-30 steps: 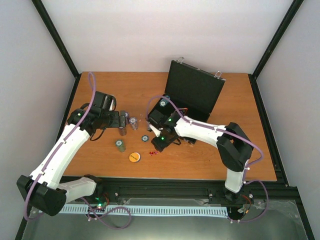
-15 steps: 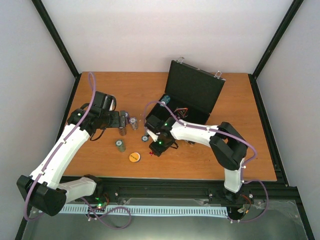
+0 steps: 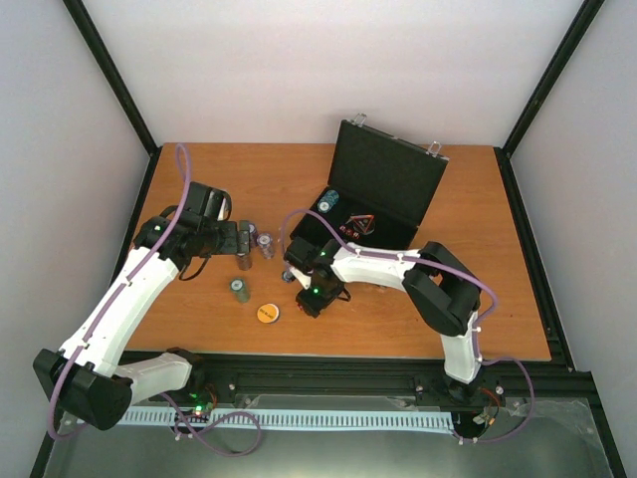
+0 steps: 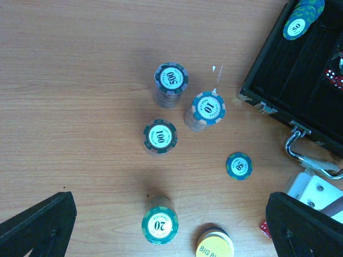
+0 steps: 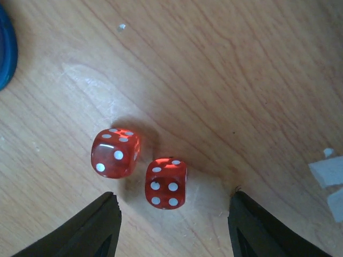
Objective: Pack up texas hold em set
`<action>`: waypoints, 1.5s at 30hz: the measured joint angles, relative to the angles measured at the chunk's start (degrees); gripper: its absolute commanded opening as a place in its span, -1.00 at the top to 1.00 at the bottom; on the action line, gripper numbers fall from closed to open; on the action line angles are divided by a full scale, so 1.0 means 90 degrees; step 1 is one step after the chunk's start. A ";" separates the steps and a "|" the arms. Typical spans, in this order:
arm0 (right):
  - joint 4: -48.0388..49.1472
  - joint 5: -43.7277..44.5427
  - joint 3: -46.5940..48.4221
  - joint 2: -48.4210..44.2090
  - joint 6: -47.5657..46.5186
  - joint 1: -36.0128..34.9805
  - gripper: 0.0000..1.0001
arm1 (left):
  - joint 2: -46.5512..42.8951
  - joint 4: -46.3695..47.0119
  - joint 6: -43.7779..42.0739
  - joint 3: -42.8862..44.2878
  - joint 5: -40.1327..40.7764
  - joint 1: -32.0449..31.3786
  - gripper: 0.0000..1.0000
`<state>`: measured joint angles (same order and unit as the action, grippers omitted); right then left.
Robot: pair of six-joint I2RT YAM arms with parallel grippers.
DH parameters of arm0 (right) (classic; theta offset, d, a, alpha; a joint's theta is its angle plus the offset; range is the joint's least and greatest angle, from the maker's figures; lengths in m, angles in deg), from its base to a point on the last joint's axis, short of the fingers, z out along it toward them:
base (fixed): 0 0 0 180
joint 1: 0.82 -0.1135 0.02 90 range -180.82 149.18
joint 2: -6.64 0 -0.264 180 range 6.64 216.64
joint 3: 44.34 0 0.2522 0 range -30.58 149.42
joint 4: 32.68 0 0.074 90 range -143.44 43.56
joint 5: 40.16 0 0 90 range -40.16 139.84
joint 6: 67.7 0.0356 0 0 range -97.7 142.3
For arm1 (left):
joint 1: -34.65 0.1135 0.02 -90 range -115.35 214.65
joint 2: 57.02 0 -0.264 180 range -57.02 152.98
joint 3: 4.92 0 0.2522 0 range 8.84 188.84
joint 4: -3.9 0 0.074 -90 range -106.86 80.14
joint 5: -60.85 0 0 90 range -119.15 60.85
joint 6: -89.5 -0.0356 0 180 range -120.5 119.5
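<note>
The black case [image 3: 383, 194] stands open at the back of the table, with a chip stack [image 3: 328, 201] and the red-black triangle [image 3: 360, 224] inside. My right gripper [image 5: 172, 197] is open, low over two red dice [image 5: 166, 183] on the wood. One die sits between its fingers and the other die [image 5: 114, 152] lies just ahead to the left; neither finger touches them. My left gripper [image 4: 170, 198] hangs wide open above the chip stacks marked 500 [image 4: 171, 80], 10 [image 4: 208, 107], 100 [image 4: 159, 135] and 20 [image 4: 159, 227]. It holds nothing.
A single 50 chip [image 4: 238, 165] lies flat near the case's handle [image 4: 300, 147]. The orange disc [image 3: 267, 313] lies toward the table's front edge, beside the 20 stack. In the top view the right arm [image 3: 398, 264] stretches across in front of the case.
My right gripper has come down over the dice, its jaws narrowing slightly. The left arm has not moved.
</note>
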<state>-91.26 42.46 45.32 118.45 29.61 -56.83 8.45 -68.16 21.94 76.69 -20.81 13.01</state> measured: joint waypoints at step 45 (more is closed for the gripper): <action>-0.0189 0.1481 0.0981 -0.0658 0.0639 0.2771 0.94 | 0.0049 0.0002 -0.0002 -0.0068 -0.0005 0.0000 -0.99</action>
<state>-92.96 55.79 54.15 112.53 35.36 -31.89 8.89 -68.14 21.91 76.08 -20.85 13.01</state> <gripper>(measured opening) 0.156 0.998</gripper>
